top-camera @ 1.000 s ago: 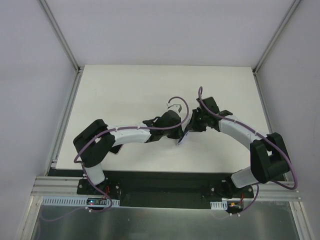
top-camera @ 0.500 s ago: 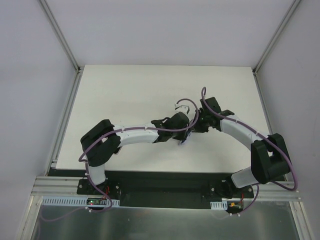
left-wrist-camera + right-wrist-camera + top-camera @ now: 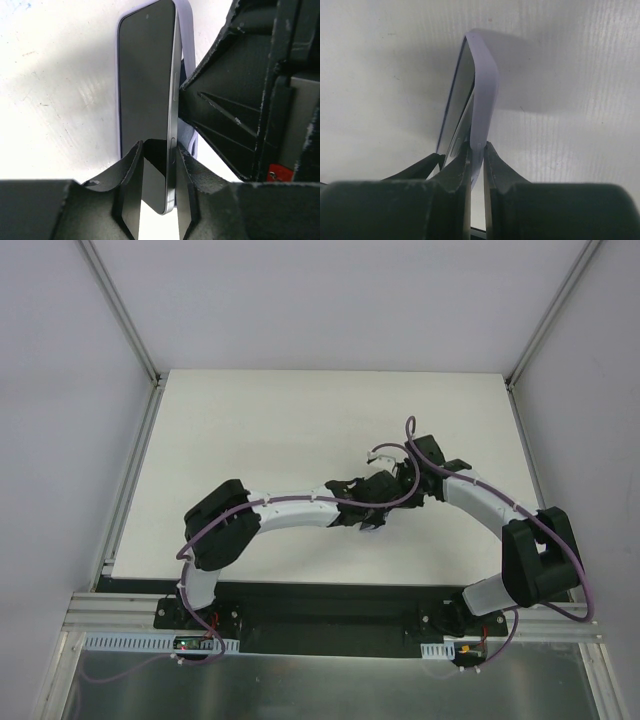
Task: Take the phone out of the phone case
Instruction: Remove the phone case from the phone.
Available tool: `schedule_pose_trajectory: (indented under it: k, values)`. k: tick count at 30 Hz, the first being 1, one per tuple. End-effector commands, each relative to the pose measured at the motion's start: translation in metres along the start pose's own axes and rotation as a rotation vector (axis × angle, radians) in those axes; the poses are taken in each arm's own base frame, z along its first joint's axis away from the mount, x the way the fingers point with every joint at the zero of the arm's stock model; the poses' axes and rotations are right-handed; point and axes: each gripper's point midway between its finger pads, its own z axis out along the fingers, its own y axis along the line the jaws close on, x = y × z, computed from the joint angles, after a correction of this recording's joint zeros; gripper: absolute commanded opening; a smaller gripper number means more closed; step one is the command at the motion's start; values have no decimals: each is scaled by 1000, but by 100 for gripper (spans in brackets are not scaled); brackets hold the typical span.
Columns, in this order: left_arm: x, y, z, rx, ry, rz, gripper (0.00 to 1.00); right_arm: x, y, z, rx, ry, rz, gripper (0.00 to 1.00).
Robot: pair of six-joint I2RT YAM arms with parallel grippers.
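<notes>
The phone point(image 3: 145, 90) has a dark screen and a metal edge and stands on edge over the white table. Its lavender case point(image 3: 189, 35) lies against its back. The phone's near end is parted from the case. My left gripper point(image 3: 157, 185) is slightly open around the phone's near end. My right gripper point(image 3: 476, 165) is shut on the lavender case's point(image 3: 484, 85) edge, with the phone point(image 3: 459, 95) splitting off to its left. In the top view both grippers meet at mid-table, the left point(image 3: 378, 502) and the right point(image 3: 402, 488), and they mostly hide the phone.
The white table point(image 3: 250, 430) has raised rails along its left and right edges. The right gripper's black body point(image 3: 250, 100) fills the right side of the left wrist view. A left finger point(image 3: 415, 170) shows in the right wrist view.
My left arm has reached further right, up against the right gripper. The phone, which showed between the two grippers before, is now mostly covered by them. The right arm has shifted slightly.
</notes>
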Motion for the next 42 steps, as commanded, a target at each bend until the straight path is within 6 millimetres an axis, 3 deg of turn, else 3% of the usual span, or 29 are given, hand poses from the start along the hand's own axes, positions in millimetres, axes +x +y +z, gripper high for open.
schedule_pose_trajectory:
  k: [1,5,10,14,19,28,38,42]
  values:
    - [110,179,-17,-646,412,323,26,18,-53,-20,211,75,-72,1]
    - [107,188,-26,-711,400,358,31,16,-51,-20,206,75,-73,1]
    - [90,194,-45,-814,348,402,17,14,-50,-22,202,68,-74,1]
    - [72,196,-57,-862,291,409,17,13,-29,-28,100,73,-56,1]
    - [69,198,-66,-866,280,396,19,8,-4,-40,15,97,-1,1]
    - [76,197,-66,-828,305,307,20,0,-1,-50,76,123,12,1]
    - [59,178,-36,-609,260,321,20,2,-2,-23,112,155,-1,1]
    - [49,188,-32,-625,253,374,21,1,-1,-21,109,160,-4,1]
